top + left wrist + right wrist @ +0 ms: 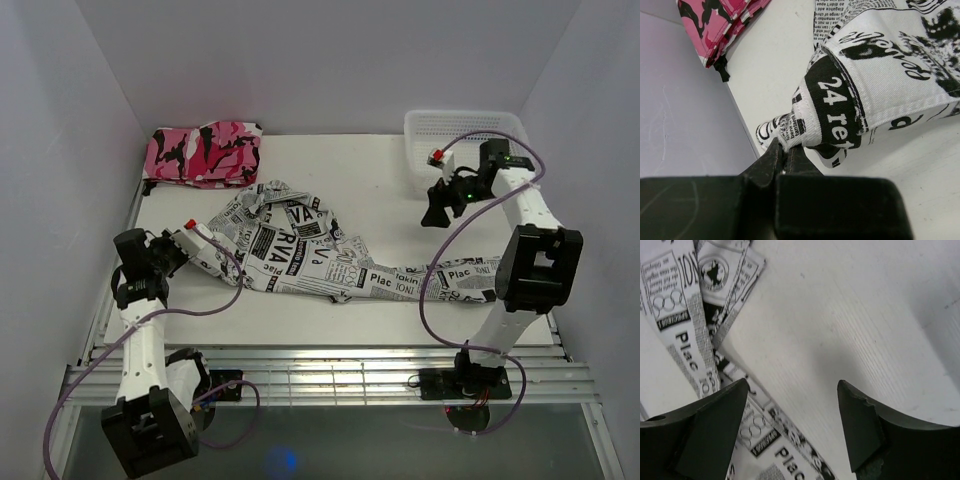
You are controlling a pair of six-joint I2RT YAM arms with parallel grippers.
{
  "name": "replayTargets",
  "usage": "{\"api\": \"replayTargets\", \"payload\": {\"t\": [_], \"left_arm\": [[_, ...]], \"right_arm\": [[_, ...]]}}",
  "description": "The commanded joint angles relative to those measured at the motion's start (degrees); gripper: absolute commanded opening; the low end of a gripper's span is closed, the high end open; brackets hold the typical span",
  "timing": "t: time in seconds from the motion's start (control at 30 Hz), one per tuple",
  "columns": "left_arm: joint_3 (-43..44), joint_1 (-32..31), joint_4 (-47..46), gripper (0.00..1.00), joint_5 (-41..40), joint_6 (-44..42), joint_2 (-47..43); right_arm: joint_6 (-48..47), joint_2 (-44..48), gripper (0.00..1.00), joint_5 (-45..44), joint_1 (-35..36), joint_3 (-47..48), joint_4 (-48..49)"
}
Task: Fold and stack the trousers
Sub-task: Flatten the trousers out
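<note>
The trousers (300,250) are lying unfolded and crumpled across the middle of the white table (370,170). The bunched upper part is heaping toward the left, and one narrow leg is trailing right toward the right arm's base.

The overhead camera is showing that whole sprawl. The left wrist camera is showing a detail the overhead view cannot resolve: the left gripper (785,152) is pinching a thick, stitched hem edge of the cloth. Its black fingers are closed down to a sliver on the white twill, just beside a black band printed with large white numerals. The fabric is looking stiff and woven, with double rows of stitching along the seam. It is covered in newspaper type and dark pictures.

The right gripper (437,205) is hovering near the back right of the table, its jaws spread wide and holding nothing. Its own camera is showing bare, faintly grained table surface between the two dark, wedge-shaped fingers. The flattened trouser leg is passing under the left-hand finger.

A pink, black and white camouflage garment (205,152) is resting folded at the back left corner, very close to the trousers. A white plastic mesh basket (450,125) is standing at the back right corner.
</note>
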State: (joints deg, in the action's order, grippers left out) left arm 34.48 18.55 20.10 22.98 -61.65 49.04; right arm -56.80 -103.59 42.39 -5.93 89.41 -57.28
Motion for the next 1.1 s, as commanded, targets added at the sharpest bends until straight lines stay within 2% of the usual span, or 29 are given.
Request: {"api": "replayTargets", "payload": {"t": [0.0, 0.07, 0.13, 0.33, 0.5, 0.67, 0.77, 0.8, 0.87, 0.9, 1.07], "left_arm": [[1.03, 0.00, 0.47, 0.00, 2.15, 1.17, 0.53], [1.20, 0.00, 0.82, 0.00, 2.68, 1.62, 0.71], [1.64, 0.00, 1.26, 0.00, 3.21, 1.88, 0.88], [2.61, 0.00, 1.79, 0.00, 2.42, 3.46, 2.82], [2.61, 0.00, 1.35, 0.00, 2.77, 3.64, 3.78], [3.58, 0.00, 1.08, 0.00, 2.95, 4.61, 5.54], [3.84, 0.09, 0.56, 0.00, 2.59, 4.87, 5.81], [3.75, 0.00, 0.38, 0.00, 2.59, 4.96, 5.72], [3.67, 0.00, -0.23, 0.00, 2.07, 5.13, 5.81], [3.67, 0.00, -0.32, 0.00, 1.98, 5.22, 5.81], [3.49, 0.00, -0.76, 0.00, 1.19, 5.66, 5.37]], "right_arm": [[23.54, 4.36, 0.77, 0.96, 5.84, -12.53, 26.29], [30.03, 4.80, 0.75, -1.95, 11.19, -16.00, 32.46], [32.44, 3.05, 0.73, -5.91, 15.40, -17.51, 37.14], [39.74, -3.63, 0.70, -14.52, 21.74, -16.90, 45.31], [40.98, -6.79, 0.70, -18.92, 26.05, -16.90, 49.27], [40.89, -11.01, 0.70, -23.58, 30.45, -15.32, 49.02], [39.67, -12.86, 0.60, -24.63, 32.03, -13.47, 46.83], [39.05, -13.13, 0.45, -25.77, 32.30, -13.12, 45.16], [37.30, -13.48, 0.26, -26.83, 32.48, -12.77, 43.31], [36.67, -13.13, 0.08, -28.23, 32.30, -12.59, 41.56], [32.72, -3.05, 0.08, -30.87, 26.34, -16.18, 39.35]]}}
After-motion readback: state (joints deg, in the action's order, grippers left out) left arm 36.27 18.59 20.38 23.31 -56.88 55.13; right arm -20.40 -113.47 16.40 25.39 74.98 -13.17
